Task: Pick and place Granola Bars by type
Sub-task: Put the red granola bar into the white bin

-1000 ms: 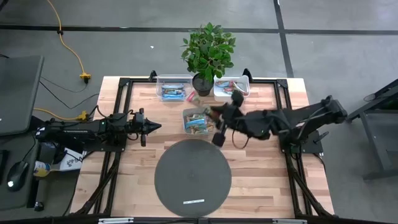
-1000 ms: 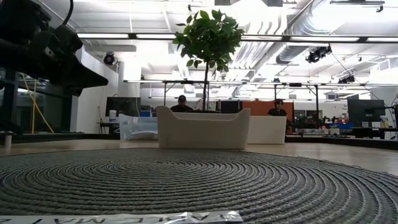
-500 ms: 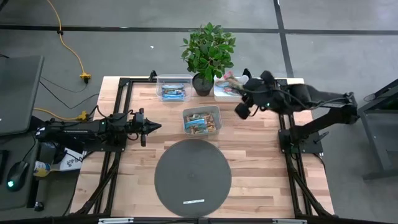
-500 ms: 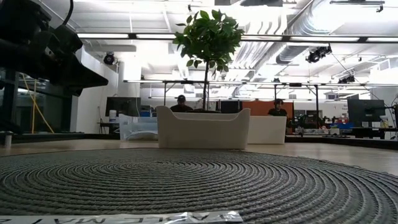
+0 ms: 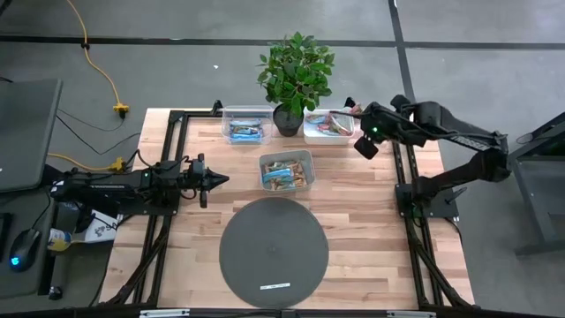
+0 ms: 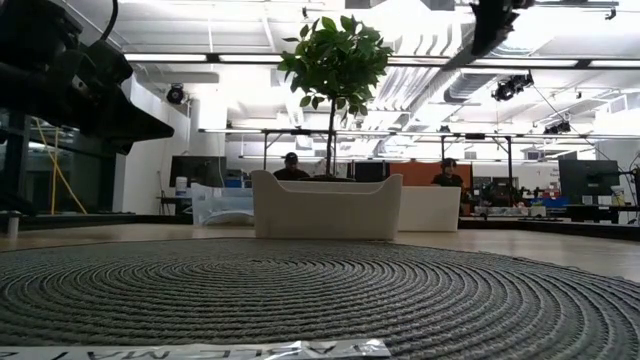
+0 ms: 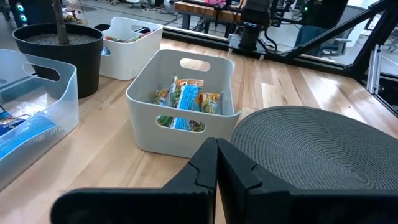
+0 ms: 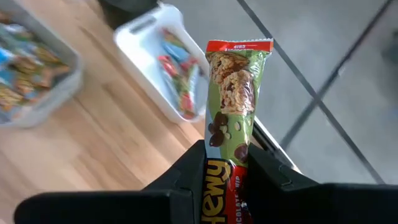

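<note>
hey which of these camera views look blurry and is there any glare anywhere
Right wrist view: the held granola bar is sharp, while the white bin and table behind it are smeared. Low view: the woven mat up close is soft, and ceiling lights glare brightly behind the plant. High view: even light, no strong glare.

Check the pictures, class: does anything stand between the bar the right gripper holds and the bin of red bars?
Nothing visible does. The right gripper is shut on a green-and-red wrapped granola bar, raised near the open-topped white plastic bin of red-wrapped bars. The potted plant stands beside that bin, not between.
</note>
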Robot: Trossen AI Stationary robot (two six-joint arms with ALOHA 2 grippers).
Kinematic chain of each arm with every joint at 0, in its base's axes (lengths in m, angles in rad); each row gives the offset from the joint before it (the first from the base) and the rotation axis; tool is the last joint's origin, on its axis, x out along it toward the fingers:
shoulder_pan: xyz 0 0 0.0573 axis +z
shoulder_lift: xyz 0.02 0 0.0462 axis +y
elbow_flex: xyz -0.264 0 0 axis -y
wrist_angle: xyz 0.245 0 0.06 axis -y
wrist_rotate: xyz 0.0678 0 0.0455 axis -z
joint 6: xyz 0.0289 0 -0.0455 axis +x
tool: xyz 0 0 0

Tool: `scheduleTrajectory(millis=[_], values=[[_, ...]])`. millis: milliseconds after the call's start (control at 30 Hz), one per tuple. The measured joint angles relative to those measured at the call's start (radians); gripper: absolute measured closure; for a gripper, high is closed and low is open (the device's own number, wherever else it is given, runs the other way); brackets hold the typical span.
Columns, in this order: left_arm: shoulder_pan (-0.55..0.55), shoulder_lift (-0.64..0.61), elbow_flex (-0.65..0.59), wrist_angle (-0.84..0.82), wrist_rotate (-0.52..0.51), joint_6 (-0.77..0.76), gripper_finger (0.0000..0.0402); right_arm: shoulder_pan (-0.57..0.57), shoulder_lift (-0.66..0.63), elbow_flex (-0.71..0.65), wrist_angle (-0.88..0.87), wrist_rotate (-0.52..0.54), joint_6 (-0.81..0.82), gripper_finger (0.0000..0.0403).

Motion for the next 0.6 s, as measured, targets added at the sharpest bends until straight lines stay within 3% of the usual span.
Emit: scheduleTrajectory(millis=[367, 600], values=[[0.0, 0.0, 0.0, 0.0, 0.0, 0.0, 0.0401, -0.169, 0.0, -0.006, -0.036, -0.052, 0.026, 0.0329], [0.0, 0.0, 0.0, 0.0, -0.001, 0.0, 0.0401, -0.215, -0.035, -0.234, 0.023, -0.096, -0.024, 0.0329]])
